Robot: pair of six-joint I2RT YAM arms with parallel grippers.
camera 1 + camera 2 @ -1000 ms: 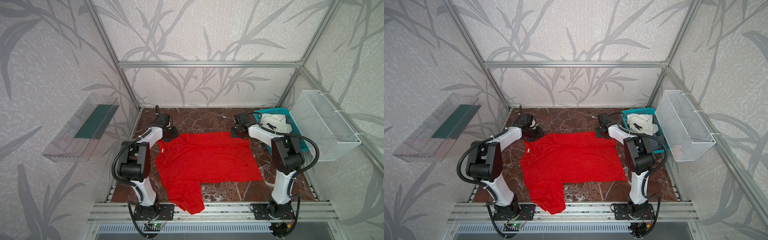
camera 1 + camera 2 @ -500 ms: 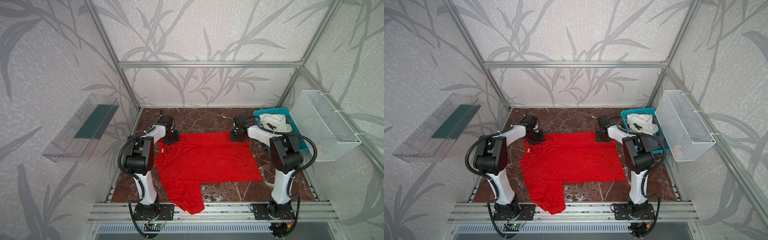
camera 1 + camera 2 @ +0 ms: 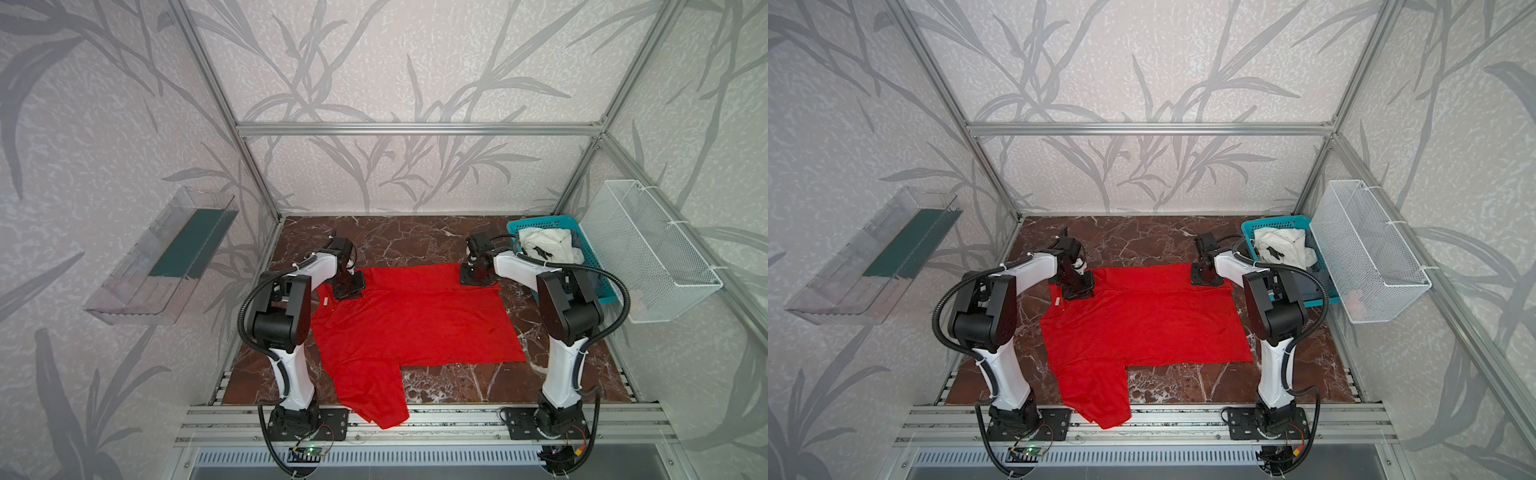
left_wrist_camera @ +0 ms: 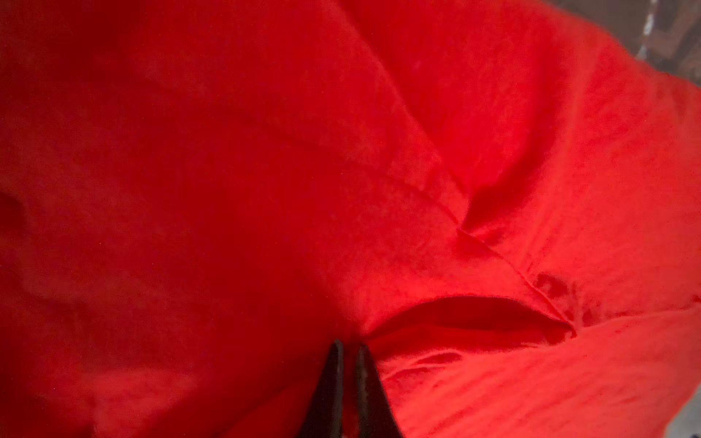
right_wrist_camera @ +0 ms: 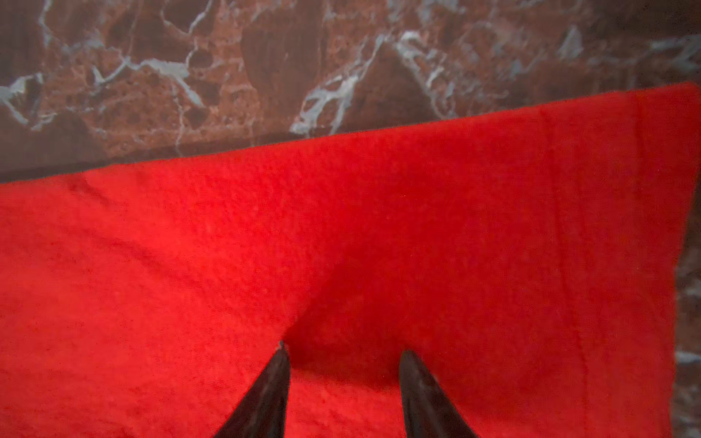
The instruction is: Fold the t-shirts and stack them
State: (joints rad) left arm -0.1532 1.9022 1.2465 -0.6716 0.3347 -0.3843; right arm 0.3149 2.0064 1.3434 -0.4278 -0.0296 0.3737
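Note:
A red t-shirt (image 3: 411, 320) (image 3: 1142, 320) lies spread flat on the marble table in both top views, with one sleeve (image 3: 374, 395) draped over the front edge. My left gripper (image 3: 348, 286) (image 4: 349, 347) is down at the shirt's far left corner, near the collar, shut on a pinch of red cloth. At the far right corner my right gripper (image 3: 476, 276) (image 5: 343, 350) stands open, its tips resting on the cloth close to the hem. A white t-shirt (image 3: 546, 245) with a black mark lies crumpled in the teal basket over grey-blue cloth (image 3: 1306, 284).
The teal basket (image 3: 536, 222) stands at the table's far right corner. A white wire basket (image 3: 648, 253) hangs on the right wall and a clear tray (image 3: 166, 257) on the left wall. Brown marble (image 3: 399, 241) shows behind the shirt.
My left gripper has come forward and down onto the shirt's far left corner and closed on the cloth. The right gripper has shifted slightly and stayed open.

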